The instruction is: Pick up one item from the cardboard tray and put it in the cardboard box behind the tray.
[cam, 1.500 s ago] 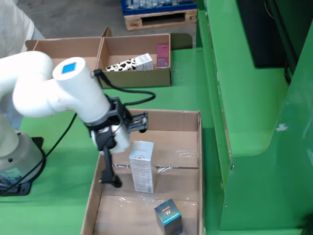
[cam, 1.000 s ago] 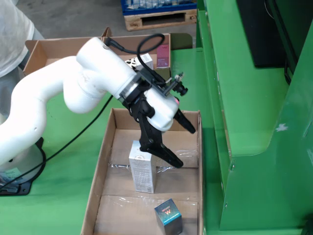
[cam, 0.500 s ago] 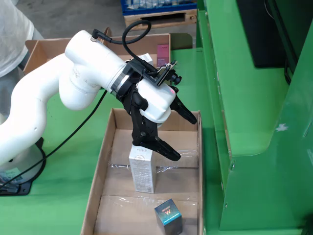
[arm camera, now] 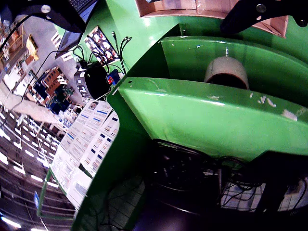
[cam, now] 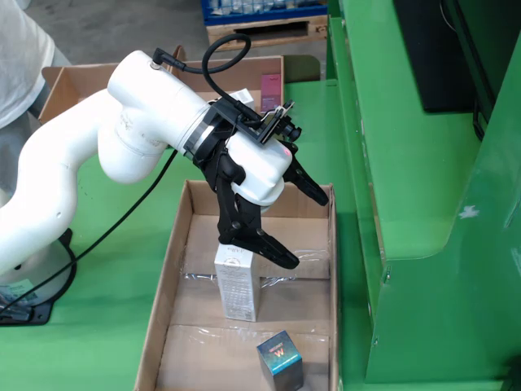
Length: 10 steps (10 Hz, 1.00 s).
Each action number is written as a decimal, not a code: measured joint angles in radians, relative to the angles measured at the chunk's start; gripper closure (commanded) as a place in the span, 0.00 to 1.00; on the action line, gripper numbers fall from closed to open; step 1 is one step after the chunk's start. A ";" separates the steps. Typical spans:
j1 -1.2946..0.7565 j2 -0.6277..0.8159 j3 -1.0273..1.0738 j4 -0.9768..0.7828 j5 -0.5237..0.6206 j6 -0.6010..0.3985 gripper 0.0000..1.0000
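Looking at the fixed view, I log the following. Hand (cam: pixel 308 226): black, two long fingers spread wide apart and pinching nothing, hanging at frame centre over the cardboard tray (cam: pixel 160 312), tilted toward the right. White carton (cam: pixel 237 282): upright in the middle of the tray, its top just under the lower finger (cam: pixel 269 244); I cannot tell whether they touch. Small dark cube box (cam: pixel 280 362): lower centre of the tray, well apart from the hand. Cardboard box (cam: pixel 89 80): upper left, beyond the tray, a pink packet (cam: pixel 271 83) inside. Green counter (cam: pixel 114 293): under both. Wrist view: green machine panels (arm camera: pixel 202 115), a roll of tape (arm camera: pixel 226 72), a cardboard edge (arm camera: pixel 168 7) at top.
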 measured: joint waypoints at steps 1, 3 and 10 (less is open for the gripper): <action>-0.003 0.000 0.000 0.000 0.002 0.032 0.00; -0.092 0.012 0.000 -0.078 0.084 0.129 0.00; -0.124 0.131 0.000 -0.394 0.400 0.195 0.00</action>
